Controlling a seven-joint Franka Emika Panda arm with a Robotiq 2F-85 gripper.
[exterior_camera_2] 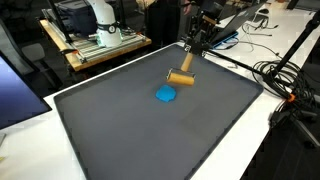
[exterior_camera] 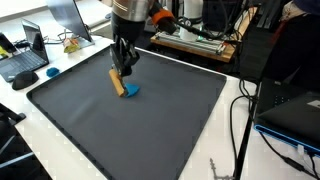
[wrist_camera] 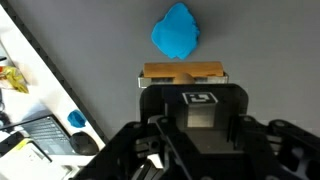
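Exterior and wrist views of the arm over a dark mat (exterior_camera: 190, 130) laid on the white surface (exterior_camera: 228, 140). My fingers (exterior_camera: 124, 60) are pinched onto a hand roller (exterior_camera: 117, 83), a short tan cylinder with a wooden handle, that hangs above the far-middle part of the mat. In the wrist view the hand roller (wrist_camera: 183, 73) lies crosswise right at the fingertips. In an exterior view the hand roller (exterior_camera_2: 181, 78) hangs just below them, tilted. Its lower end is clear of the mat. A blue lump (exterior_camera: 132, 90) lies just beside the roller, apart from the fingers; the wrist view shows the blue lump (wrist_camera: 176, 30) directly beyond the roller. I judge the roller light, stiff and not fragile, with a smooth handle that could slip or pivot under a grip taken near one end. The surest hold would be across the handle at mid-length. The lump looks soft and crumpled, likely to yield if pressed
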